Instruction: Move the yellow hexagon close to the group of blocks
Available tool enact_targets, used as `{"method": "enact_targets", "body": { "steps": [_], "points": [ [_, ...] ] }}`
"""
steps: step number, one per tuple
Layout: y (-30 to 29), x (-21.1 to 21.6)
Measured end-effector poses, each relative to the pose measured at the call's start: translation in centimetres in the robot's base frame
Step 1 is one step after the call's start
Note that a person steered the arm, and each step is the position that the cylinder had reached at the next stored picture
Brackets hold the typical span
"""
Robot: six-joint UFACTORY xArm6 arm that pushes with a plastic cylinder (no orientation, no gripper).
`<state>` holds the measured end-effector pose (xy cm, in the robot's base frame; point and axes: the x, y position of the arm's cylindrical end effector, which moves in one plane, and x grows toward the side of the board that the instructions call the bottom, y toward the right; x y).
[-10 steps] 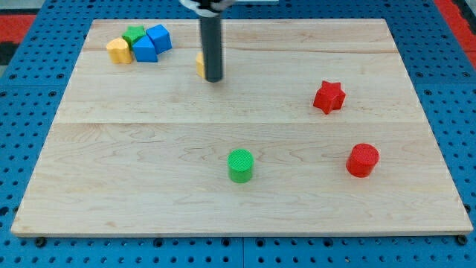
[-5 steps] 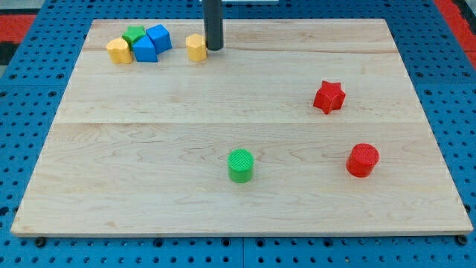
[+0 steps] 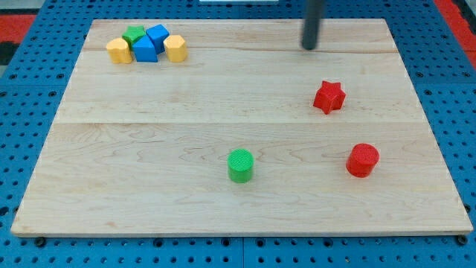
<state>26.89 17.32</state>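
Beside blue blocks [image 3: 150,43] (touching): yellow hexagon [image 3: 175,48]

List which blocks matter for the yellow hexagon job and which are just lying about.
Job: yellow hexagon; group beside it: two blue blocks, green block, yellow block; my tip.
Lying about: red star, red cylinder, green cylinder.

Yellow hexagon [image 3: 175,48] sat touching the blue blocks [image 3: 150,43] far left; my tip [image 3: 309,48] was well right, apart.
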Motion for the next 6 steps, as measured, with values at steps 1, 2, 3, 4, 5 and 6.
{"method": "enact_targets", "body": {
  "steps": [1,2,3,4,5,6],
  "points": [
    [6.0,2.4],
    [8.6,7.1],
    [7.5,11.2],
    [8.0,11.0],
    [10.0,5.8],
    [9.7,4.9]
  ]
}}
